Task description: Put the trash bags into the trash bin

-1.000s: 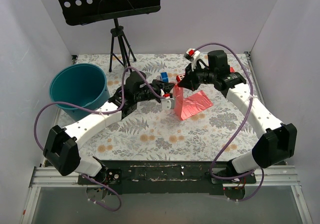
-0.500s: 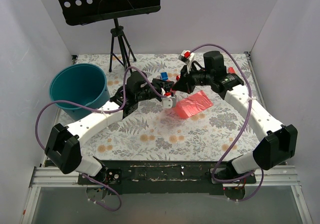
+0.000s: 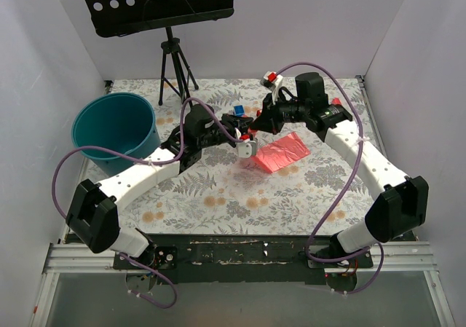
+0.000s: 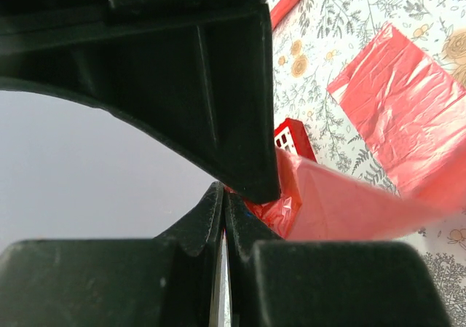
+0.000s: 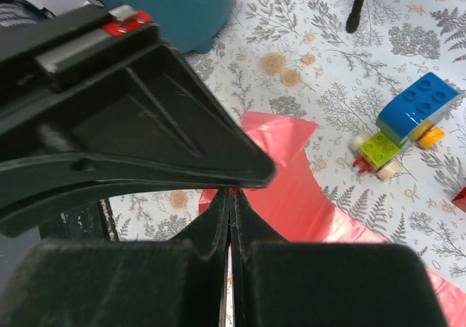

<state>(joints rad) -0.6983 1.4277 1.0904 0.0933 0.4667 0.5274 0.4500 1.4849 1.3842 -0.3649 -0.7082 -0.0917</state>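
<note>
The trash bag (image 3: 282, 152), a thin pink-red film, lies mostly flat on the floral table, and its left corner is lifted to where both grippers meet. My left gripper (image 3: 245, 136) is shut, pinching that corner; in the left wrist view the crinkled film (image 4: 280, 207) bunches at its fingertips (image 4: 224, 196). My right gripper (image 3: 255, 127) is shut on the same corner, and in the right wrist view the bag (image 5: 291, 188) runs up to its tips (image 5: 231, 194). The teal trash bin (image 3: 115, 127) stands at the far left, apart from both.
A small red box (image 4: 293, 136) and a red stick (image 4: 286, 1) lie just beyond the bag. A toy car of blue and green bricks (image 5: 400, 127) sits nearby. A black tripod (image 3: 173, 65) holding a perforated board stands at the back.
The bag's raised edge, which stood upright a second ago, now lies flatter, its held corner still up at the grippers. The right gripper has shifted a little left, closer to the left gripper. Both stayed shut.
</note>
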